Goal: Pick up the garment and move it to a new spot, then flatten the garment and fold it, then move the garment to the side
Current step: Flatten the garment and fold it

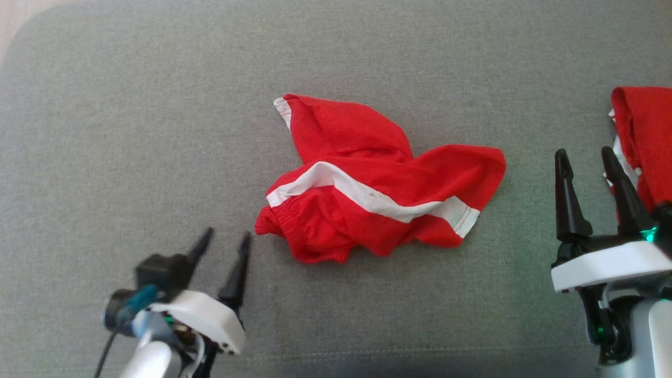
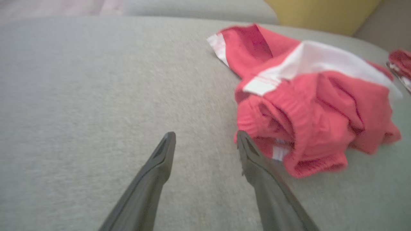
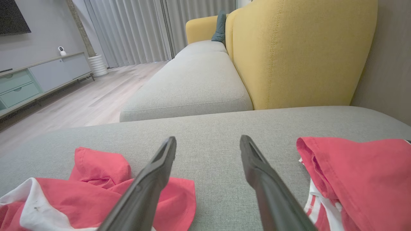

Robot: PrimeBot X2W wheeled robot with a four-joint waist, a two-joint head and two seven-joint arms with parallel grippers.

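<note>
Lying crumpled on the grey sofa cushion (image 1: 131, 131), the red shorts (image 1: 367, 178) sit just right of the spread left pincer (image 1: 228, 232), well left of the spread right pincer (image 1: 584, 151).

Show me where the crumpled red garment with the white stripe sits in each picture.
Head view: garment in the centre, on the grey cushion.
Left wrist view: upper right.
Right wrist view: lower left corner.
Shared landmark: the other red cloth, to its right in every view.
</note>
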